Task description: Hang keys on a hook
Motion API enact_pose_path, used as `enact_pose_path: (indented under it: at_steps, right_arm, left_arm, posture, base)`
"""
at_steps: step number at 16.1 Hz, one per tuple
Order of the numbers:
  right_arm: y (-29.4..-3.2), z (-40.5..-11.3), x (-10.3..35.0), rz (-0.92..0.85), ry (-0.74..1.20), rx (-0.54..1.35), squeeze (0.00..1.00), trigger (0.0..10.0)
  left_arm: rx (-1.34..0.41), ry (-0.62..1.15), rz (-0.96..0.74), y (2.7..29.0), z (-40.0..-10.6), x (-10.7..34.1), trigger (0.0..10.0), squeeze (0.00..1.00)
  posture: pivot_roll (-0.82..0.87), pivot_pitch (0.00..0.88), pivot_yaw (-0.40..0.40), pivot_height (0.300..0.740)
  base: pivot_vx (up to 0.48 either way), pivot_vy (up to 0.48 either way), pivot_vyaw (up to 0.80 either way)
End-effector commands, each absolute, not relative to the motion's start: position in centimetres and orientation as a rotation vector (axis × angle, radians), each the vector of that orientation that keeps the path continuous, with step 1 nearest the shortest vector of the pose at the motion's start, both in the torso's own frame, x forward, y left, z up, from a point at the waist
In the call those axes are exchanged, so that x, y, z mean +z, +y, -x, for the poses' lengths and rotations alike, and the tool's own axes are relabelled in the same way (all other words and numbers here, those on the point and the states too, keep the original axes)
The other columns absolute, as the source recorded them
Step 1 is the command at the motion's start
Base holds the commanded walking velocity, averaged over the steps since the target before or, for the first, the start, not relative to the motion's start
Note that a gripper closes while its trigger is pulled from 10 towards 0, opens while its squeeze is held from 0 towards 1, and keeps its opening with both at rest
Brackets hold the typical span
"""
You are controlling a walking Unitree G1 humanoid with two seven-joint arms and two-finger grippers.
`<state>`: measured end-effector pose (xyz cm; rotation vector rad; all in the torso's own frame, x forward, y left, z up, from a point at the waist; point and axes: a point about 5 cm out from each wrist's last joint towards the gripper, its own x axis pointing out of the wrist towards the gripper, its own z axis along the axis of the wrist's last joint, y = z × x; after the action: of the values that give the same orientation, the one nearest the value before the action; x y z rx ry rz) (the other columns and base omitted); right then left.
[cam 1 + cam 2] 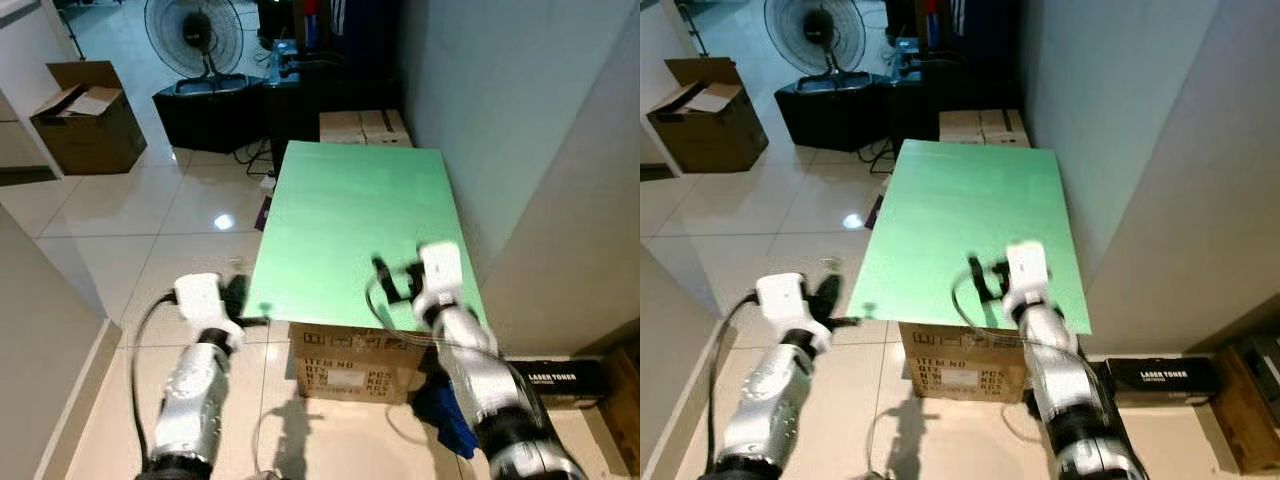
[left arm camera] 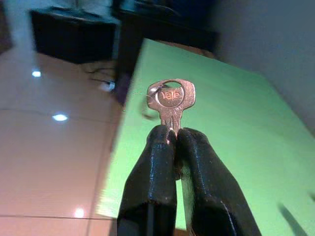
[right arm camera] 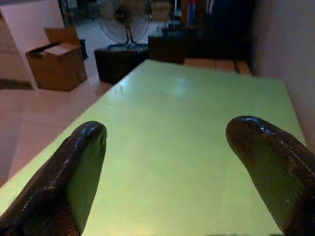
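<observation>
key [image 2: 171,97] pinched by its blade in left gripper [image 2: 176,140], fingers closed on it, head sticking out past the tips.
left gripper sat at the near left corner of the green surface [image 1: 350,220]; right gripper [image 3: 167,162] hovered high over the near right part, fingers spread apart. cardboard box [image 1: 355,370] sat under the surface.

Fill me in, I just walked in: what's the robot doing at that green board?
The left hand is shut on a key, holding it by the blade near the left edge of the green board that lies on a cardboard box. The right hand is open, over the board's near end. No hook can be seen yet.
</observation>
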<state>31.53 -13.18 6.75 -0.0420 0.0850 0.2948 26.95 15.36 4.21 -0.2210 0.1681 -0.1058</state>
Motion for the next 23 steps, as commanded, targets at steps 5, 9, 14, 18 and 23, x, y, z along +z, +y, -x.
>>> enact_pose_path:
  at_steps: [5, 9, 14, 18, 23]
  right_arm:
    - [-12.0, -34.0, 8.0, 0.006, 0.112, 0.345, 0.00, 10.0]
    - [-10.0, -35.2, 8.8, -0.016, 0.131, 0.391, 0.00, 10.0]
    - [-9.9, -35.1, 8.4, -0.009, 0.146, 0.402, 0.00, 10.0]
    - [-9.7, -34.1, 7.1, -0.013, 0.160, 0.405, 0.00, 10.0]
    - [-10.2, -32.4, 5.2, -0.031, 0.189, 0.389, 0.00, 10.0]
  left_arm:
    - [-0.262, 0.160, 0.163, 14.6, -26.2, 5.1, 0.0, 0.00]
    - [-0.303, 0.127, 0.169, 14.2, -26.1, 6.6, 0.0, 0.00]
    - [-0.207, 0.137, 0.174, 15.0, -26.6, 6.6, 0.0, 0.00]
    - [-0.098, 0.115, 0.149, 16.5, -27.9, 7.3, 0.0, 0.00]
    - [-0.100, 0.115, 0.135, 16.0, -28.3, 7.4, 0.0, 0.00]
  posture:
    - [-0.06, 0.000, 0.056, 0.740]
    - [-0.03, 0.000, 0.034, 0.740]
    - [-0.03, 0.000, 0.025, 0.740]
    - [-0.04, 0.000, 0.024, 0.740]
    - [-0.06, 0.000, 0.035, 0.740]
  base:
    - [0.000, 0.000, 0.00]
    - [0.000, 0.000, 0.00]
    - [0.000, 0.000, 0.00]
    - [0.000, 0.000, 0.00]
    - [0.000, 0.000, 0.00]
